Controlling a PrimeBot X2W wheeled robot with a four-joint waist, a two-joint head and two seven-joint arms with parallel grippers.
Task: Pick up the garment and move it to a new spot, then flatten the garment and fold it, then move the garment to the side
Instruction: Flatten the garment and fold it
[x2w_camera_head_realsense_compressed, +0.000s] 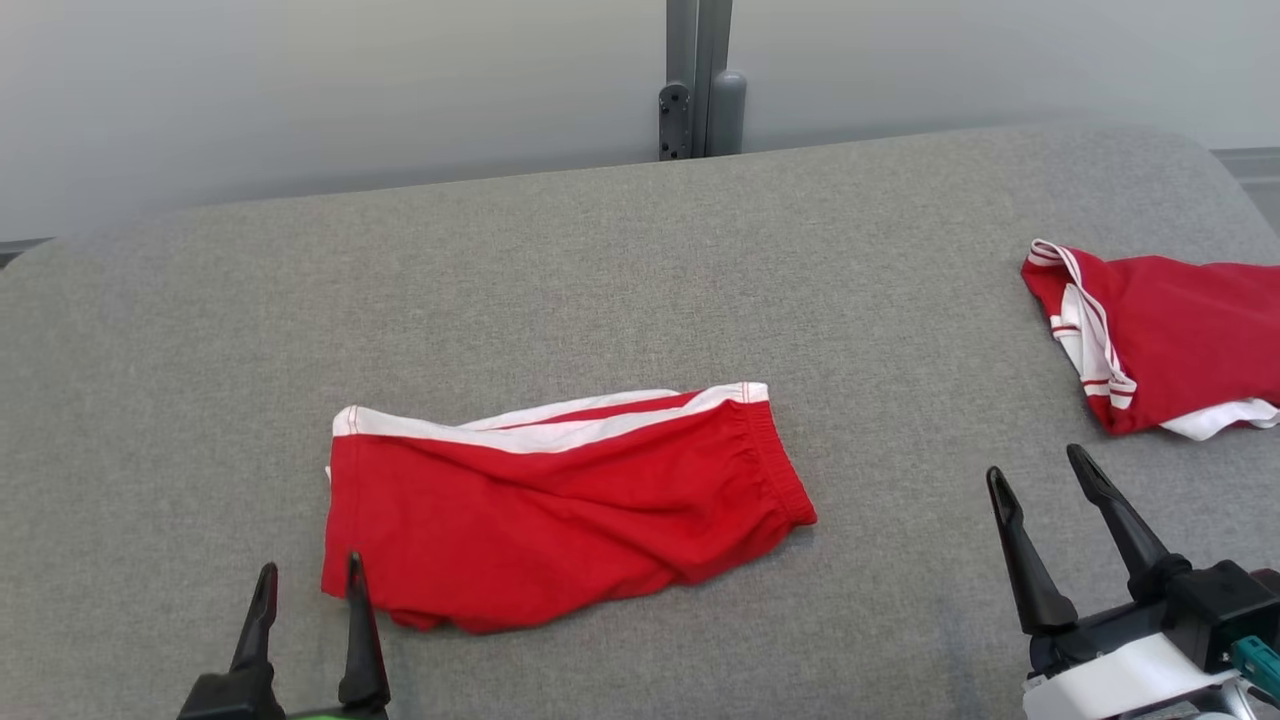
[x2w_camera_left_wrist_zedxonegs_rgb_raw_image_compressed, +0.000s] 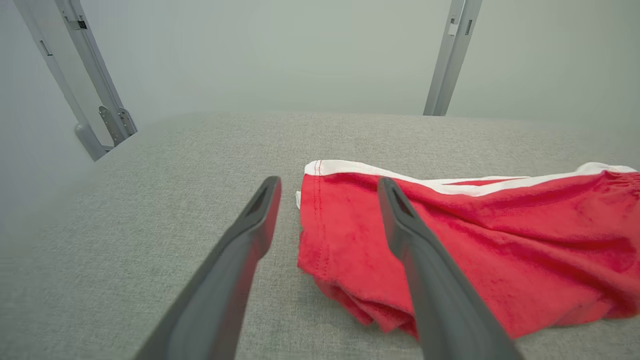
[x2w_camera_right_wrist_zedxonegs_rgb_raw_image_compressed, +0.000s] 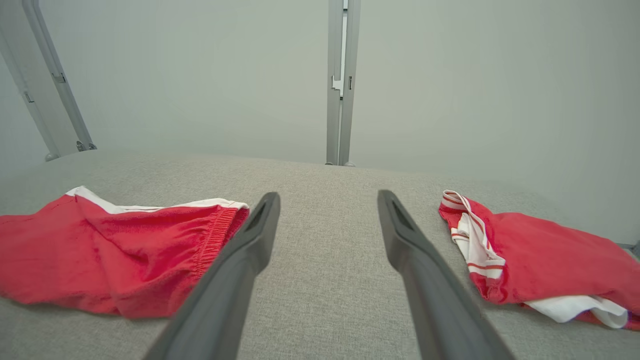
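Note:
The garment (x2w_camera_head_realsense_compressed: 560, 500), red shorts with a white side stripe, lies folded over and wrinkled on the grey padded table (x2w_camera_head_realsense_compressed: 640, 260), waistband to the right. My left gripper (x2w_camera_head_realsense_compressed: 310, 565) is open at the shorts' near-left corner, with one finger over the red cloth and the other over bare table; nothing is gripped. The left wrist view has the left gripper (x2w_camera_left_wrist_zedxonegs_rgb_raw_image_compressed: 328, 181) straddling the hem edge of the shorts (x2w_camera_left_wrist_zedxonegs_rgb_raw_image_compressed: 500, 235). Off to the right of the shorts (x2w_camera_right_wrist_zedxonegs_rgb_raw_image_compressed: 100, 250), my right gripper (x2w_camera_head_realsense_compressed: 1037, 464) (x2w_camera_right_wrist_zedxonegs_rgb_raw_image_compressed: 328, 194) is open and empty above bare table.
A second red and white garment (x2w_camera_head_realsense_compressed: 1170, 340) (x2w_camera_right_wrist_zedxonegs_rgb_raw_image_compressed: 545, 255) lies bunched at the table's right edge. A grey metal post (x2w_camera_head_realsense_compressed: 697, 80) stands behind the far edge against a pale wall. Bare table surface stretches to the left and behind the shorts.

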